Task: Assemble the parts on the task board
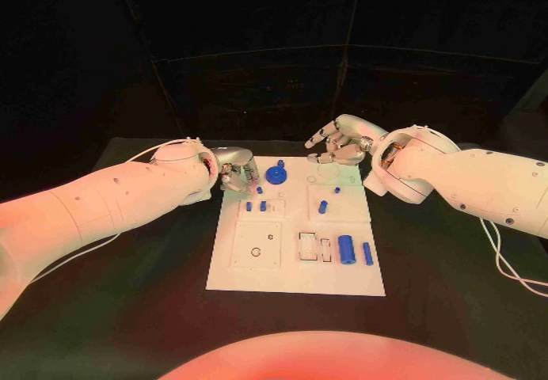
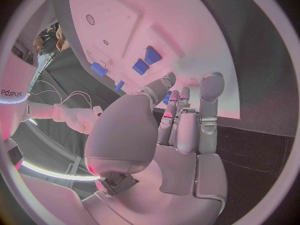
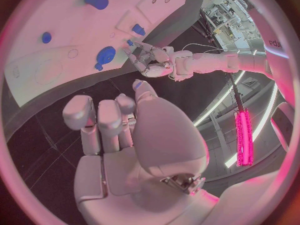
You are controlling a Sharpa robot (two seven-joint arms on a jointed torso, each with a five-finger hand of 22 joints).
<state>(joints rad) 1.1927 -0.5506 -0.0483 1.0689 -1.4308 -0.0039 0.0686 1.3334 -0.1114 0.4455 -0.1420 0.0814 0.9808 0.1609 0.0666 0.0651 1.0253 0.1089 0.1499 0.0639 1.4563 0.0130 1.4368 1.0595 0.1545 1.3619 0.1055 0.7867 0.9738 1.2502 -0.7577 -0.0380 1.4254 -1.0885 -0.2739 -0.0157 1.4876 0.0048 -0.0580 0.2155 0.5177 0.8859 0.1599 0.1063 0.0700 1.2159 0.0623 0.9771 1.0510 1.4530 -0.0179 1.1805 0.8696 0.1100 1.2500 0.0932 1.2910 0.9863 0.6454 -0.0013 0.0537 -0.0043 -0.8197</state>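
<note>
My head camera high, looking down on the task board (image 1: 294, 261), both wrist cameras close behind their own hands, each facing the other arm across the board, all three sharing it.

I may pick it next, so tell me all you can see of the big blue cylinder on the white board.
The large blue cylinder looks like smooth, matte plastic. It lies on its side in the near right part of the white task board, between a rectangular outlined slot and a thinner blue rod. Neither hand touches it.
</note>
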